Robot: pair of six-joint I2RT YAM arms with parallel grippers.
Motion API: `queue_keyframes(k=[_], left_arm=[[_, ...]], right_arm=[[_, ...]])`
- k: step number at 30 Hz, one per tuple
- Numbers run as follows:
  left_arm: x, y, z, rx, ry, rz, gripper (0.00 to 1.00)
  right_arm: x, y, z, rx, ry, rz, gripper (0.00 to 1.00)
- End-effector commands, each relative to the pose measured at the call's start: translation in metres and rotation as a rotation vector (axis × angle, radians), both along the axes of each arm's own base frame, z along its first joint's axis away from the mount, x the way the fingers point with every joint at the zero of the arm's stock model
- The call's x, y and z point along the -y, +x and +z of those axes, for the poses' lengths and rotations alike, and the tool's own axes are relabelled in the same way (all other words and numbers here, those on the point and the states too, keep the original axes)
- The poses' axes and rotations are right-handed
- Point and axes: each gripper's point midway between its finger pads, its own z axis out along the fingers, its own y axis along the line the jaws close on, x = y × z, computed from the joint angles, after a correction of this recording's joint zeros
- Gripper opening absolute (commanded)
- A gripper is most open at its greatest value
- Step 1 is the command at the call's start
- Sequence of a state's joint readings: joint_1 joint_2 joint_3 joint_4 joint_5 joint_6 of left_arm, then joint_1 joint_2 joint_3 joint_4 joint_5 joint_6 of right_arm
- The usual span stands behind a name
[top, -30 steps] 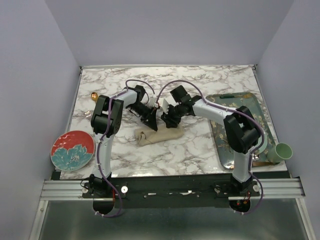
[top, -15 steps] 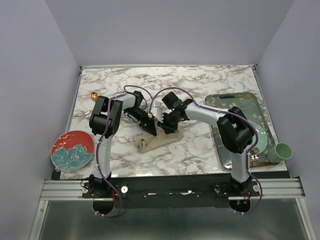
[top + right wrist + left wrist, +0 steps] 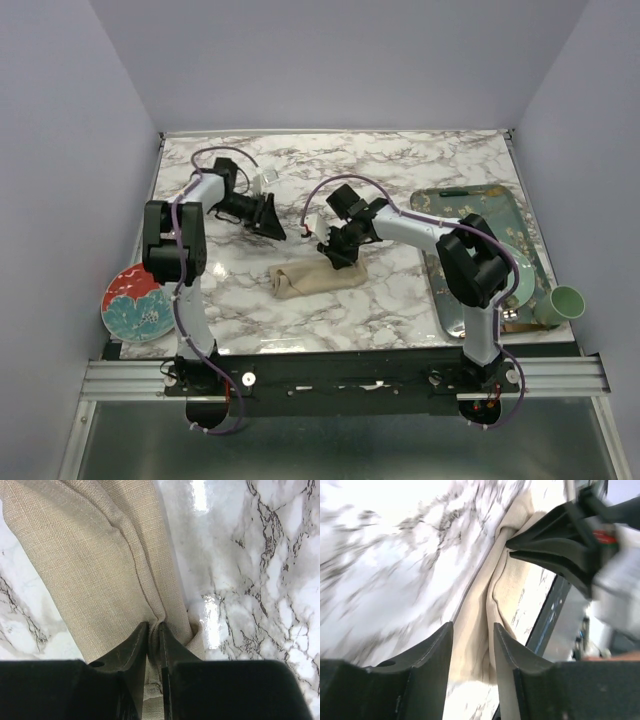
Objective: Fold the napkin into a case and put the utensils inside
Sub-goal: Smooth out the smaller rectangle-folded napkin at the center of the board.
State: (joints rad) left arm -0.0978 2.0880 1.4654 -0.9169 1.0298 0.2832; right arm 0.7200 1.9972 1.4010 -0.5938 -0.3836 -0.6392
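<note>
The napkin (image 3: 318, 277) lies on the marble table as a narrow beige oblong case, running left to right. My right gripper (image 3: 338, 252) is at its right end, and in the right wrist view the right gripper (image 3: 154, 627) is shut on a pinched ridge of the napkin (image 3: 90, 555). My left gripper (image 3: 272, 218) hangs open above the table, behind and left of the cloth, touching nothing. In the left wrist view the left gripper (image 3: 473, 626) frames the distant napkin (image 3: 507, 587), with the right gripper (image 3: 507, 545) pinching it. The utensils are hidden from view.
A red floral plate (image 3: 135, 303) sits at the near left edge, partly behind the left arm. A patterned green tray (image 3: 470, 203) holding a pale plate (image 3: 524, 277) lies on the right, with a green cup (image 3: 566, 302) at its near corner.
My left gripper has let go of the napkin, opened, and swung back and left, away from the cloth. My right gripper has closed on the napkin's right end.
</note>
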Motion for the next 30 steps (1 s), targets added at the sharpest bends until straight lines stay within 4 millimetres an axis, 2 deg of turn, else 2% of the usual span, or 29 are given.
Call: queue_keyframes(k=[1, 2, 4, 5, 6, 7, 8, 9, 10, 12, 13, 25, 28, 30], left_arm=[[-0.029, 0.010, 0.050, 0.157, -0.028, 0.083, 0.51], [-0.030, 0.007, 0.061, 0.190, -0.020, 0.085, 0.52], [-0.035, -0.008, 0.062, 0.207, 0.018, 0.074, 0.57], [-0.037, -0.015, 0.073, 0.255, 0.033, 0.071, 0.61], [-0.041, -0.021, 0.068, 0.268, 0.074, 0.072, 0.63], [-0.043, -0.036, 0.058, 0.231, 0.087, 0.071, 0.66], [-0.045, -0.043, 0.060, 0.242, 0.106, 0.074, 0.68], [-0.048, -0.049, 0.055, 0.233, 0.126, 0.076, 0.68], [-0.052, -0.061, 0.043, 0.201, 0.158, 0.076, 0.69], [-0.052, -0.071, 0.040, 0.221, 0.190, 0.057, 0.69], [-0.051, -0.080, 0.032, 0.214, 0.212, 0.034, 0.69], [-0.034, -0.100, 0.008, 0.229, 0.326, -0.141, 0.63], [-0.034, -0.106, -0.001, 0.218, 0.359, -0.177, 0.60], [-0.034, -0.103, -0.006, 0.199, 0.372, -0.171, 0.55]], right_arm=[[0.027, -0.030, -0.022, -0.146, -0.110, -0.071, 0.21], [0.025, -0.030, -0.021, -0.149, -0.108, -0.078, 0.19], [0.025, -0.032, -0.021, -0.172, -0.106, -0.100, 0.18], [0.024, -0.033, -0.022, -0.179, -0.108, -0.107, 0.18], [0.024, -0.033, -0.022, -0.184, -0.108, -0.113, 0.17], [0.023, -0.034, -0.021, -0.194, -0.106, -0.122, 0.17], [0.023, -0.034, -0.023, -0.202, -0.107, -0.128, 0.17], [0.021, -0.034, -0.022, -0.205, -0.104, -0.136, 0.17], [0.020, -0.035, -0.021, -0.222, -0.103, -0.150, 0.17], [0.019, -0.037, -0.022, -0.245, -0.102, -0.160, 0.17], [0.018, -0.039, -0.021, -0.262, -0.098, -0.170, 0.17], [0.018, -0.042, -0.025, -0.288, -0.110, -0.188, 0.16], [0.019, -0.041, -0.027, -0.291, -0.112, -0.192, 0.16], [0.019, -0.042, -0.027, -0.291, -0.111, -0.190, 0.16]])
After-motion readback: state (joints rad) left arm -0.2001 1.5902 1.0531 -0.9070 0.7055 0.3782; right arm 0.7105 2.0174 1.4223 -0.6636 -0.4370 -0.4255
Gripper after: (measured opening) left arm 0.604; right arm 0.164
